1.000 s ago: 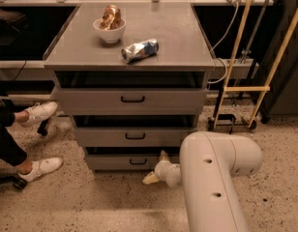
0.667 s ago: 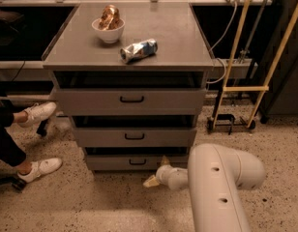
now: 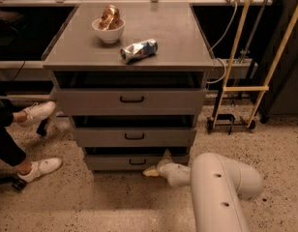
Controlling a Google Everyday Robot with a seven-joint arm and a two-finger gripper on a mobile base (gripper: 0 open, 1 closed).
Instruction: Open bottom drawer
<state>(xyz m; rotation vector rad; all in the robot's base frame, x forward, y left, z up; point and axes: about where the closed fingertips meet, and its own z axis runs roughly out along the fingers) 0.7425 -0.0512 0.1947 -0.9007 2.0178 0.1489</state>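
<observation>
So the bottom drawer (image 3: 110, 163) sits right down at floor level, lowest of the three fronts on the grey cabinet (image 3: 197, 52), with its little black handle (image 3: 138, 162) in the middle and a dark gap showing above the front. The gripper (image 3: 157, 163) is low over the speckled floor (image 3: 115, 202), just right of that handle and close up against the right part of the drawer front. Its two yellowish tips are spread apart, one pointing up and one down-left, and there's nothing between them. The fat white arm (image 3: 221, 187) comes in from the bottom right. On the cabinet top there's a white bowl (image 3: 109, 31) and a crumpled can (image 3: 138, 50) lying on its side. Someone's white shoes (image 3: 38, 112) are off to the left.
</observation>
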